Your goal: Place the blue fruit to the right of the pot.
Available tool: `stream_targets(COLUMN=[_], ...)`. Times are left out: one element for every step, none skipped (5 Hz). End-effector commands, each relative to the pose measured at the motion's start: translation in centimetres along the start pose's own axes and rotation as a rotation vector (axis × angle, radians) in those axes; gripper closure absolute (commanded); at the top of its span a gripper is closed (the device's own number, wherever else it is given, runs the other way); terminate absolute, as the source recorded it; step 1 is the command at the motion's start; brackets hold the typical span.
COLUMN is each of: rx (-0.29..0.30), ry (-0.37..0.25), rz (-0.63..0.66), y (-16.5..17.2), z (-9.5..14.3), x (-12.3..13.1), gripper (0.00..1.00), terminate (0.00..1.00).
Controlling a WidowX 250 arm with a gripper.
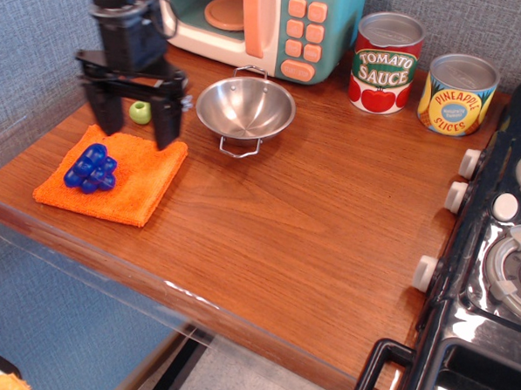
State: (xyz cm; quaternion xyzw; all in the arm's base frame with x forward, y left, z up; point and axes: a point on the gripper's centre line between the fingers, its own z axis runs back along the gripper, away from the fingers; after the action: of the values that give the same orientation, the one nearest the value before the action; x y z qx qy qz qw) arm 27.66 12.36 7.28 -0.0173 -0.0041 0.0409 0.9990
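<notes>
Grapes not yet picked up; the whole move is still to do.

The gripper [132, 120], at upper left of the frame, hangs with its jaws apart and empty just above the blue fruit [91, 169], which lies on the orange cloth [144, 173] at left. The pot [246, 108] sits upper centre; bare counter [331, 190] to its right awaits the fruit.
</notes>
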Motion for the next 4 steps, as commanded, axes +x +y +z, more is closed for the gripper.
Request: stream_targets(rx=[0.144, 0.167, 0.176, 0.167], ry=[-0.017, 0.001, 0.014, 0.009], rz=[-0.011, 0.040, 0.072, 0.107], y=[1.3, 2.4, 3.3, 3.8], z=[0.7, -0.9, -1.7, -2.3], x=[-1.5, -0.9, -0.5, -0.2], gripper=[0.00, 0.00, 0.00, 0.00], terminate=[0.00, 0.00, 0.00, 0.00])
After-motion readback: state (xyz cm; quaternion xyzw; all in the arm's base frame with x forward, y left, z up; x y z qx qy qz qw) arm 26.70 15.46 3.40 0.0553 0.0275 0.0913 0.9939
